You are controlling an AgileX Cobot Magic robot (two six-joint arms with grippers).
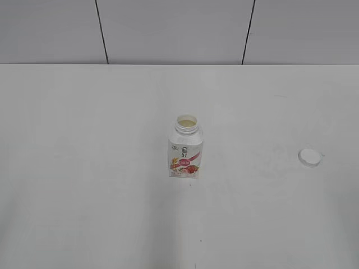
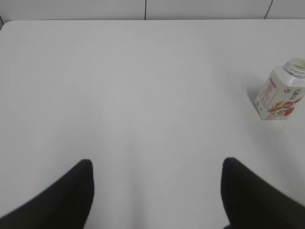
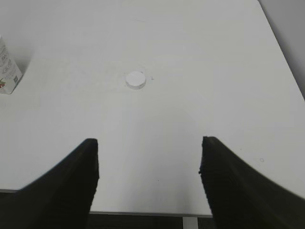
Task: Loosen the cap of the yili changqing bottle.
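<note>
Black fingers of the left gripper point(image 2: 157, 193) stand wide apart at the bottom of the left wrist view, nothing between them, only bare white table point(image 2: 143, 95) beyond. Right gripper point(image 3: 148, 181) likewise: fingers spread wide, holding nothing, hovering over the table near its front edge.

Landmark: the yili changqing bottle point(image 1: 185, 148).

Relative to the bottle:
- Left gripper: well apart from it. In the left wrist view the bottle point(image 2: 281, 90) sits far off toward the right edge of the picture, beyond the fingertips.
- Right gripper: well apart from it. In the right wrist view only a sliver of the bottle point(image 3: 8, 69) shows at the left edge.
- Cap point(image 1: 309, 157): off the bottle, lying flat on the table well to the bottle's right in the exterior view. In the right wrist view the cap point(image 3: 136, 79) lies ahead of the open fingers, slightly left of their midline, not touching them.

Bottle state: upright, roughly mid-table, neck open, pale contents or inner rim visible at the mouth. White body, red-pink label with fruit picture facing the exterior camera.

Neither arm appears in the exterior view. Grey panelled wall point(image 1: 179, 31) behind the table's far edge.
</note>
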